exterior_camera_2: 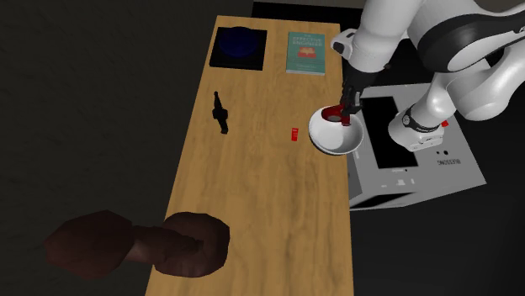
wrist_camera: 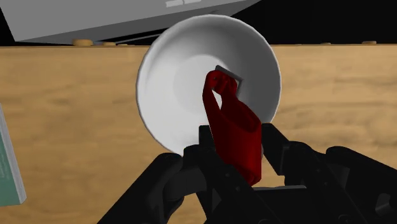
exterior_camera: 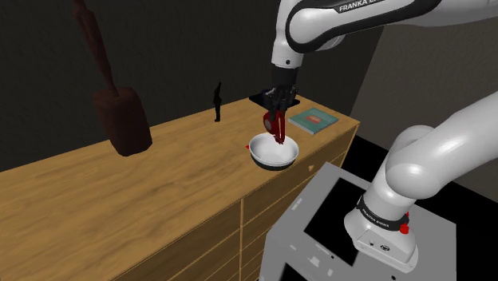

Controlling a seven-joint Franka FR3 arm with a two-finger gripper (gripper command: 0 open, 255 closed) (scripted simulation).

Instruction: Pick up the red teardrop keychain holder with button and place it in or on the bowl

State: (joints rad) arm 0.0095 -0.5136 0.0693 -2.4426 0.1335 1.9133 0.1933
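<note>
Claw (wrist_camera: 236, 145) clasps red keychain holder (wrist_camera: 233, 124) upright, looped end down over bowl (wrist_camera: 170, 76)

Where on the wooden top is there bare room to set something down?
The wooden top's widest bare patch lies between the brown lumpy object and the small black figure, white bowl and small red block. The end with the teal book and dark square tray is crowded.

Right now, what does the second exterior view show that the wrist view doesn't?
The second exterior view adds a small red item, a slim black object, a dark square mat and a big brown object. The wrist view adds the end effector clasping the red keychain holder up close. Both have that holder, the white bowl and the wooden top.
</note>
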